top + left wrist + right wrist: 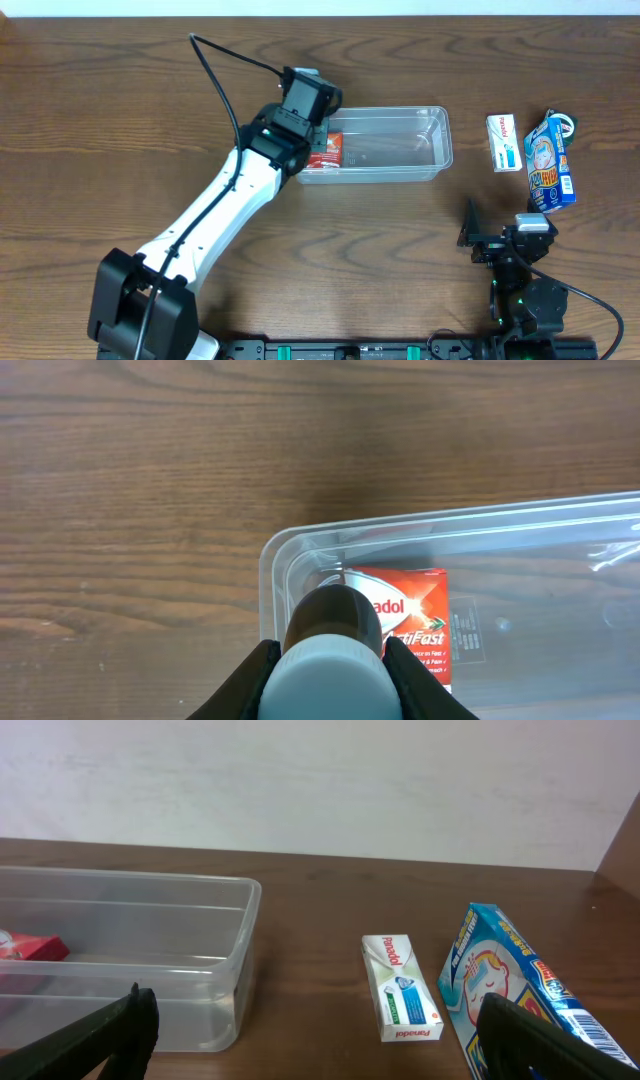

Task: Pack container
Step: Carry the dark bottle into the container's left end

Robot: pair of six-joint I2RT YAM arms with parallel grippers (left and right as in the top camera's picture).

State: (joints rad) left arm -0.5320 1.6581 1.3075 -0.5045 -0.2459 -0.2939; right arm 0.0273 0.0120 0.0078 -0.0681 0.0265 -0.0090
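The clear plastic container (400, 150) lies at the table's middle; it also shows in the left wrist view (520, 540) and the right wrist view (150, 950). A red Panadol box (328, 150) lies in its left end (420, 615). My left gripper (305, 105) is over that left end, shut on a brown bottle with a white cap (330, 660), held above the red box. My right gripper (320, 1040) is open and empty near the front right of the table (510, 245).
A white Panadol box (504, 141) and a blue packet (551, 160) lie right of the container, also in the right wrist view as the white box (400, 988) and blue packet (520, 990). Wood table all around.
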